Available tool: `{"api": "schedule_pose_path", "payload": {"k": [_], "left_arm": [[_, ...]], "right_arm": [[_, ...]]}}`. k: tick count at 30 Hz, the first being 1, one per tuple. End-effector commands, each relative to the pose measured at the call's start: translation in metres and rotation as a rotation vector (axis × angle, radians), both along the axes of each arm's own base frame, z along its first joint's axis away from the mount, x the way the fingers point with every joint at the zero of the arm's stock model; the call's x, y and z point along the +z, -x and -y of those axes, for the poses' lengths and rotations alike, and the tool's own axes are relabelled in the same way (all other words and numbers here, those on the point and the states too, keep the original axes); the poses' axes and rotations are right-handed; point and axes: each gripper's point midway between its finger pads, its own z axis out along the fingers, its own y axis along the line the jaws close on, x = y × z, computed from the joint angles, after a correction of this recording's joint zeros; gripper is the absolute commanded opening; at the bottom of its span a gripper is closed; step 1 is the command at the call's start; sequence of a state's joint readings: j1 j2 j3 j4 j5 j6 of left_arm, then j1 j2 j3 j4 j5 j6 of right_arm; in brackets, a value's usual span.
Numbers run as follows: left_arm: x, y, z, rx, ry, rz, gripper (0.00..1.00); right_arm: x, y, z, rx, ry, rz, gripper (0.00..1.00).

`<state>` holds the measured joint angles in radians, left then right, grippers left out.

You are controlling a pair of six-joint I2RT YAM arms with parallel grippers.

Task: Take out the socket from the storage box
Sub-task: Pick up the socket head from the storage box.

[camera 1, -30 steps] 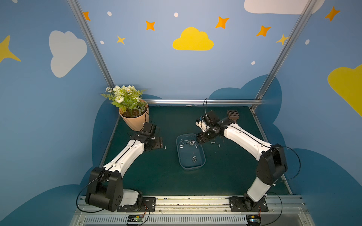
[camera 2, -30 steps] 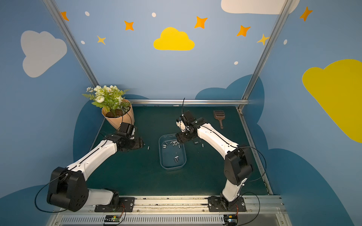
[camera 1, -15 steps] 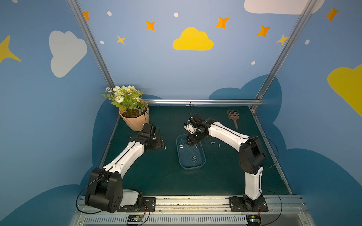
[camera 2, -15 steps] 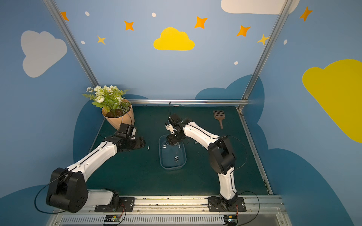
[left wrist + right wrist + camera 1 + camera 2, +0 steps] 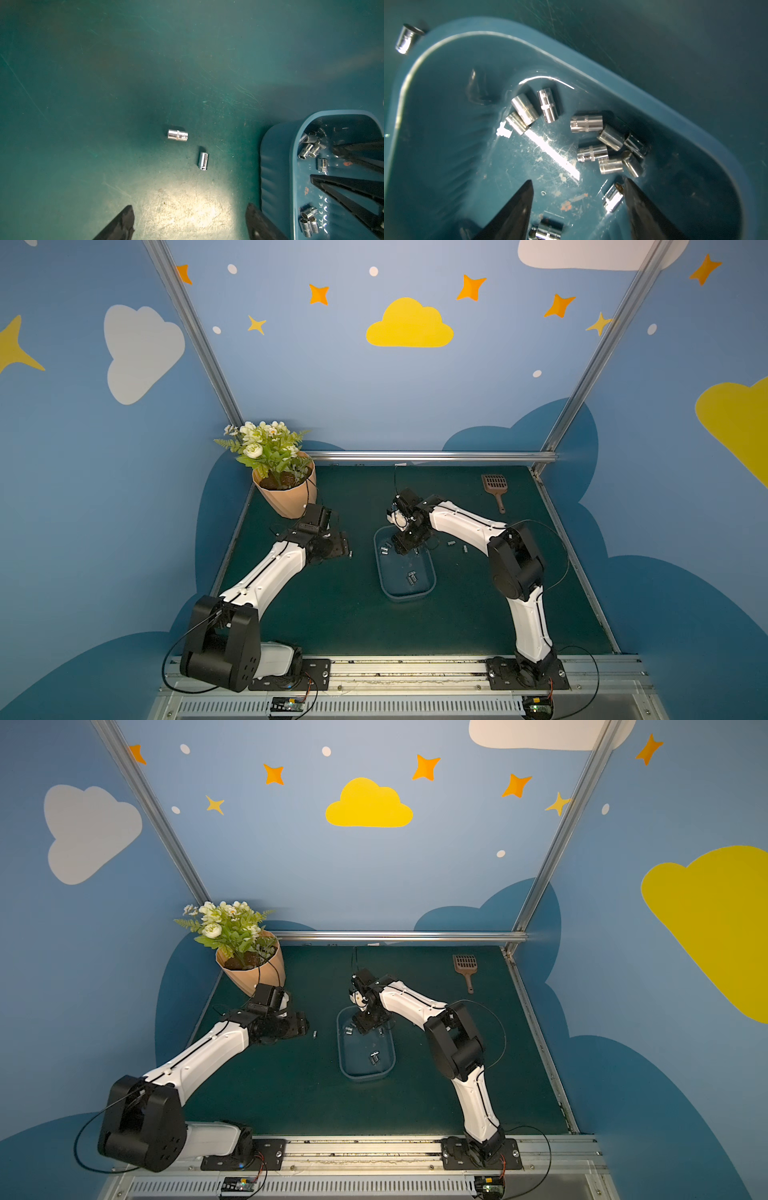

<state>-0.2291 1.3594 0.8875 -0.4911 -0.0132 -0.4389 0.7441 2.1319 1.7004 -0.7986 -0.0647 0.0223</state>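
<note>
The right pincer (image 5: 578, 180) is down inside the box (image 5: 633, 97), over the end farther from the arm bases, its jaws spread wide and gripping nothing. The socket (image 5: 612, 197) I would bet on lies on its side on the box floor, touching the inner face of one finger, while the other finger stands well apart across the gap. Its long axis runs roughly crosswise to the line along which the jaws close, so they would meet its round flanks. Being off to one side, it looks likely to be pushed or to roll before it is pinched. A cluster (image 5: 604, 143) of further sockets sits just past the fingertips, close enough to get nudged. The right arm is plainly the nearer one. It rises from the front rail, folds at a high elbow, runs its forearm in toward the middle and bends the wrist steeply down into the box. The left pincer (image 5: 189, 205) hangs low over the surface (image 5: 104, 83) just beside the box's outer wall, jaws also wide and empty. Two loose sockets (image 5: 177, 135) lie on the surface ahead of it. That arm stretches out low from its base, its wrist near the flowerpot (image 5: 286, 497).
</note>
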Motion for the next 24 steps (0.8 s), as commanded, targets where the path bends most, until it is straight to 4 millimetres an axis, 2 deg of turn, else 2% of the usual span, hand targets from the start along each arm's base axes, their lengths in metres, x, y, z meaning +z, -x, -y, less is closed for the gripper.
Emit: {"api": "schedule_pose_path", "payload": {"k": [1,11,17,24], "left_arm": [[0.000,0.002,0.000,0.003,0.015,0.001,0.84],[0.000,0.005,0.000,0.008,0.019,-0.002,0.84],[-0.002,0.006,0.000,0.007,0.021,-0.004,0.85],[-0.002,0.006,0.001,0.007,0.026,-0.005,0.84]], "right_arm": [[-0.005,-0.001,-0.004,-0.007,0.005,-0.011,0.70],[-0.016,-0.002,-0.005,-0.010,0.016,-0.022,0.69],[-0.021,-0.005,0.002,-0.029,0.057,-0.015,0.69],[-0.025,-0.002,-0.003,-0.013,0.046,-0.026,0.69]]}}
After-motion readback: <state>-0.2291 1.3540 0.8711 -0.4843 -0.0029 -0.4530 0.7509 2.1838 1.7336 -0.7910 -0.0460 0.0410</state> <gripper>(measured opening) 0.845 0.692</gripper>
